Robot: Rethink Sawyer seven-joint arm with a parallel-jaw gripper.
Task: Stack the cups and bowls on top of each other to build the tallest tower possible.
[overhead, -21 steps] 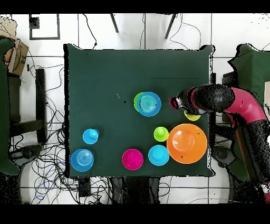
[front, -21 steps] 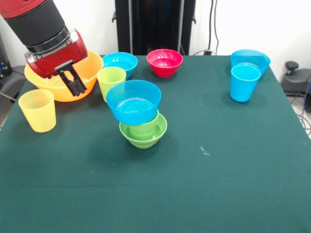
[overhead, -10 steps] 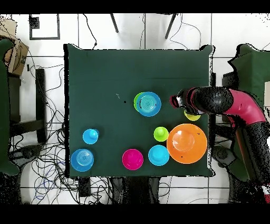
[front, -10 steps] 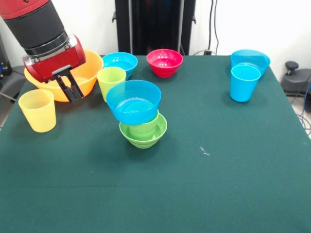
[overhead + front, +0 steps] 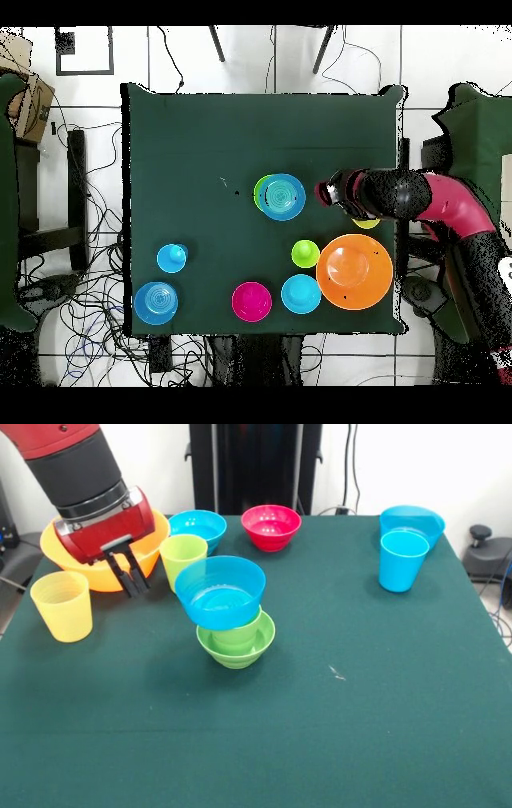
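The tower [image 5: 232, 624] stands mid-table: a small green bowl [image 5: 237, 648] holds a green cup, and a blue bowl [image 5: 220, 590] sits tilted on top. From above, the tower [image 5: 280, 194] shows mostly as that blue bowl. My gripper [image 5: 132, 581] hangs shut and empty between the pale yellow cup [image 5: 62, 606] and the yellow-green cup [image 5: 183, 558], in front of the big orange bowl [image 5: 80, 570]. In the overhead view the gripper [image 5: 322, 192] is just right of the tower, and the arm covers most of the pale yellow cup [image 5: 366, 223].
A blue bowl [image 5: 198, 528] and a red bowl [image 5: 271, 526] sit at the far edge. A sky blue cup [image 5: 402, 560] stands in front of a wide shallow blue bowl [image 5: 412, 522] at the far right.
The gripper has drifted sideways a little toward the yellow-green cup and the tower. The cups, the bowls and the tower have not moved.
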